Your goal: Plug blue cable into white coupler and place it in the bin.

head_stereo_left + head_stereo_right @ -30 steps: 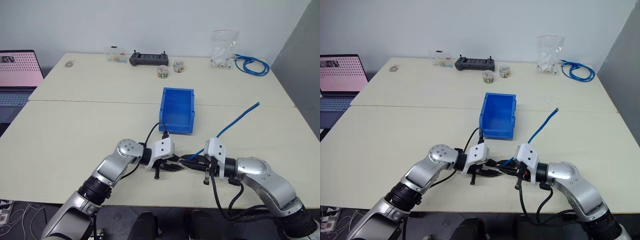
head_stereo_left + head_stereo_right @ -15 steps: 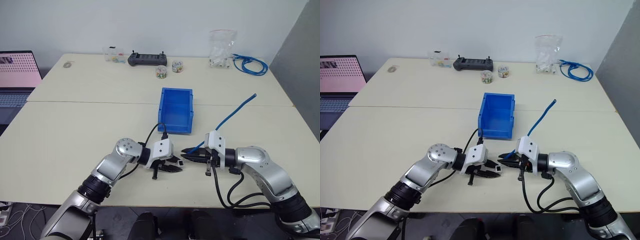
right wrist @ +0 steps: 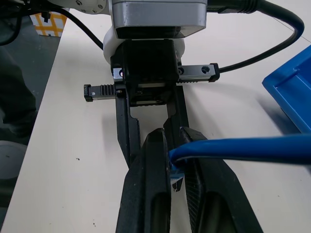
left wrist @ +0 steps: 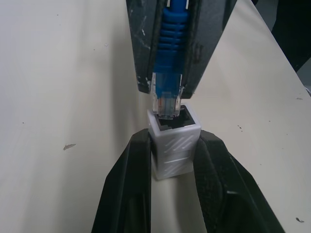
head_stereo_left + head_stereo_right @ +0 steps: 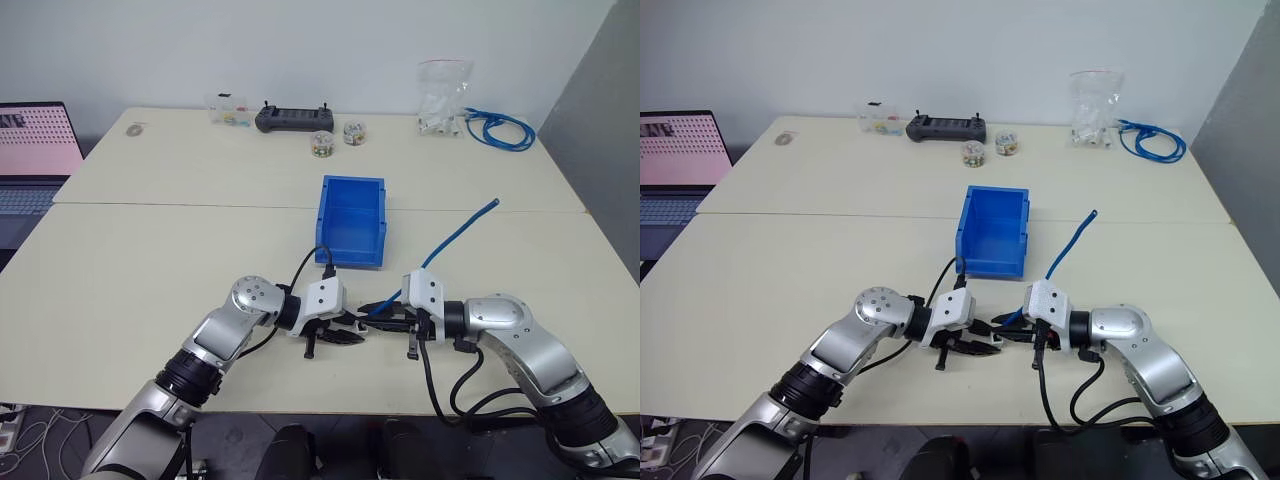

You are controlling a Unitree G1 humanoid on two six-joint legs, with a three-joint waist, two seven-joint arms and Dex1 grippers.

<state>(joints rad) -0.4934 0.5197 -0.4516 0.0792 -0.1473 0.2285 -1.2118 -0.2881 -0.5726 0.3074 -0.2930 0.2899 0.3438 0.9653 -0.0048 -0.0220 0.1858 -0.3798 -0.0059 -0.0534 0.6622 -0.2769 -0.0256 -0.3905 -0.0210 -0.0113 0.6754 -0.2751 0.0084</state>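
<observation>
Currently I count one held blue cable point(image 5: 455, 235), one white coupler point(image 4: 173, 145), one bin point(image 5: 354, 220) and two grippers meeting tip to tip above the near edge of the table point(image 5: 150, 260).

My left gripper point(image 4: 172, 160) has its two black fingers point(image 4: 129, 194) clamped on the coupler's sides, so the block sits squarely between the jaws with its open socket facing the other gripper. My right gripper point(image 3: 174, 160) is closed on the cable's blue boot; the clear plug point(image 4: 167, 102) sticks out past its fingertips. In the left wrist view the plug's tip sits right at the socket mouth, lined up with it, most of its clear body outside; whether it has entered I cannot tell.

From the right gripper the cable rises to the far right, its free end in the air over the table.

The bin stands just beyond the grippers, toward the far side, open top up, apart from both.

Far edge: one controller point(image 5: 293, 118), one clear bag point(image 5: 444, 98), one coiled blue cable bundle point(image 5: 500, 128).
</observation>
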